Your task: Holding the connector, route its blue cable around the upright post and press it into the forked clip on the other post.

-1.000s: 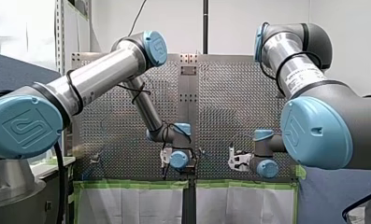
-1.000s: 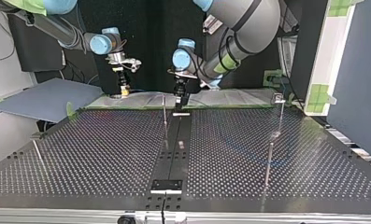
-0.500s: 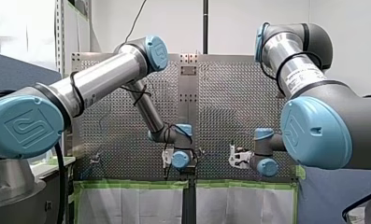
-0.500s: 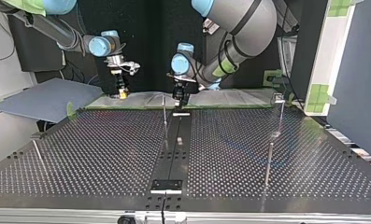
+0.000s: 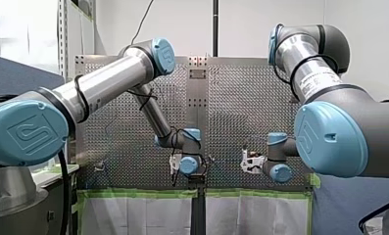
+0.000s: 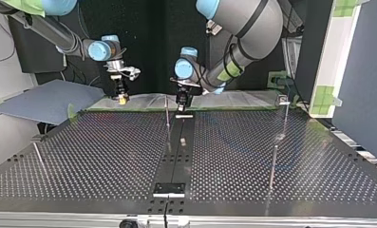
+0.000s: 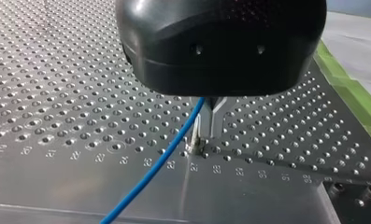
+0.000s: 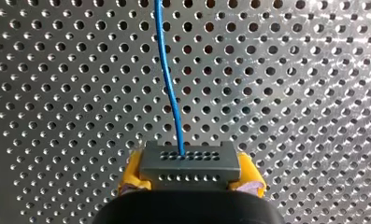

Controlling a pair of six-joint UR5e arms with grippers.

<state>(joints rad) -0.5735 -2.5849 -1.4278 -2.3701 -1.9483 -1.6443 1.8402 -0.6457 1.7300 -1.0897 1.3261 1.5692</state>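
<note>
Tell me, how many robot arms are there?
2. My left arm comes in at the front view's left, and my right arm comes in at its right. No other arm shows in any view.

Shiny perforated metal table, glossy blue cable, matt grey connector.

1. Two hands: my left hand and my right hand.
2. One connector, clamped between my right hand's two yellow pads.
3. One blue cable, running ahead of my right hand.
4. At least two upright posts: near post just beside my left hand, far post well apart from both hands.
5. One bench.
</note>
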